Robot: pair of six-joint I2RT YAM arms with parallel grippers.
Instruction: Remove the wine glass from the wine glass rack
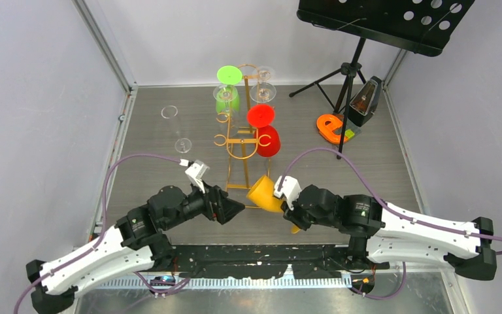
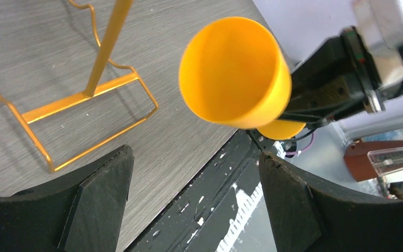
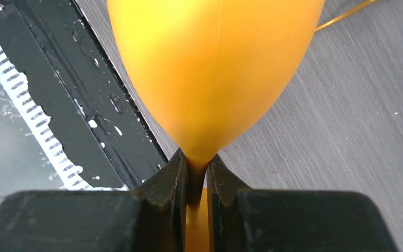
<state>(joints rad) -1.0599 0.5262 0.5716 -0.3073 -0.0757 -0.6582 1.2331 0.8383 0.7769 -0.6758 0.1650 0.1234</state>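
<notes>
CAMERA PLACEMENT AND COVERAGE

The top camera is fixed above and behind the arm bases. It faces down and forward, far enough back to take in the whole table (image 1: 379, 157). The left wrist camera sits behind the left gripper (image 2: 195, 155), low over the table, facing rightward at the yellow wine glass (image 2: 231, 73), with the base of the gold rack (image 2: 105, 52) at its left. The right wrist camera sits behind the right gripper (image 3: 194, 170), facing down at the table, very close to the glass bowl. All three views share the glass and the table's near edge.
</notes>
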